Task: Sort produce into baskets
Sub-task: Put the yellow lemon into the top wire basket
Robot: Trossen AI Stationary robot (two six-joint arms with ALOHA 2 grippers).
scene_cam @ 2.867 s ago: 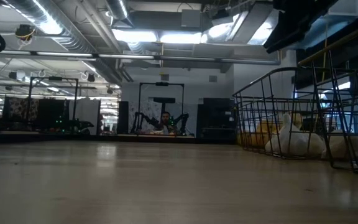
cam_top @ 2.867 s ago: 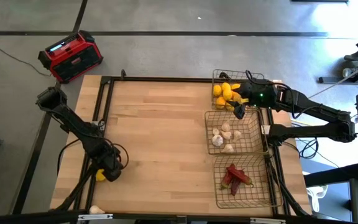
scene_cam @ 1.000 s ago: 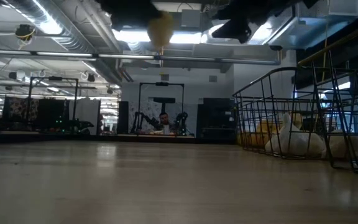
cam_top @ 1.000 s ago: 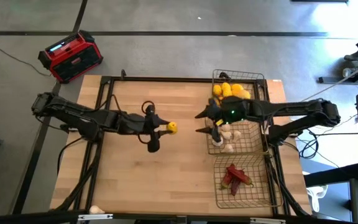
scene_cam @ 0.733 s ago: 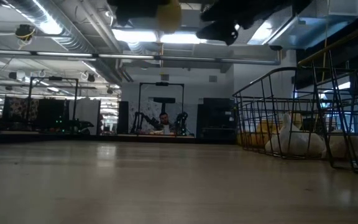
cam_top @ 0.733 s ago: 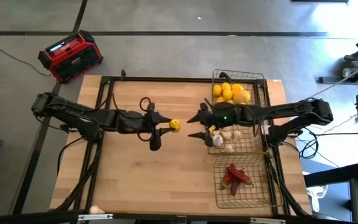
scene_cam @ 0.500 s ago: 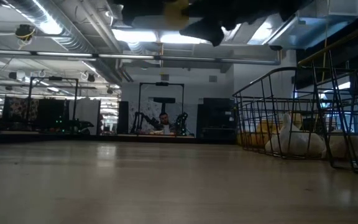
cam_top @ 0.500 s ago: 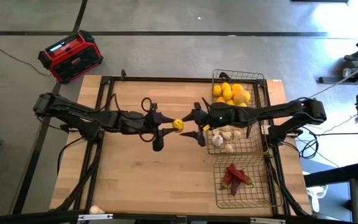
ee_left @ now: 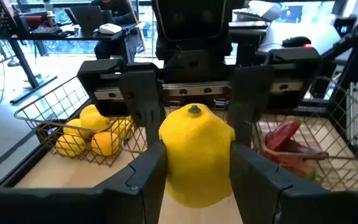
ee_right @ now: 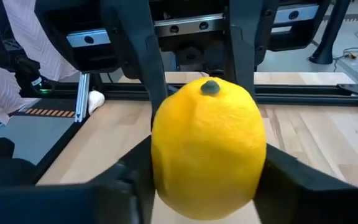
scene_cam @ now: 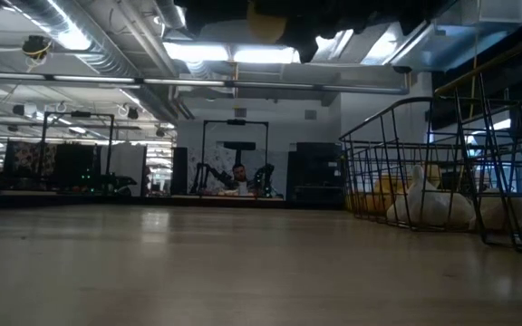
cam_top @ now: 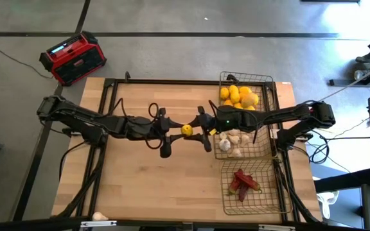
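Yellow lemon point(cam_top: 187, 129) is suspended above the middle of the counter point(cam_top: 159, 186), between the two end effectors that meet there. Left end effector point(cam_top: 172, 131) pinches the lemon point(ee_left: 196, 155) with one finger on each side. Right end effector point(cam_top: 199, 130) faces it from the opposite direction, fingers point(ee_right: 135, 174) set against both flanks of the same lemon point(ee_right: 209, 149). Beyond the handover point, three wire baskets stand in a row along the right edge of the counter: far basket point(cam_top: 270, 82) holds lemons, middle basket point(cam_top: 218, 125) holds garlic bulbs point(cam_top: 234, 140), near basket point(cam_top: 270, 199) holds red chili peppers point(cam_top: 243, 182). One garlic bulb point(cam_top: 99, 217) lies at the near left counter corner. Off the counter, a red radio point(cam_top: 72, 58) sits on the floor.
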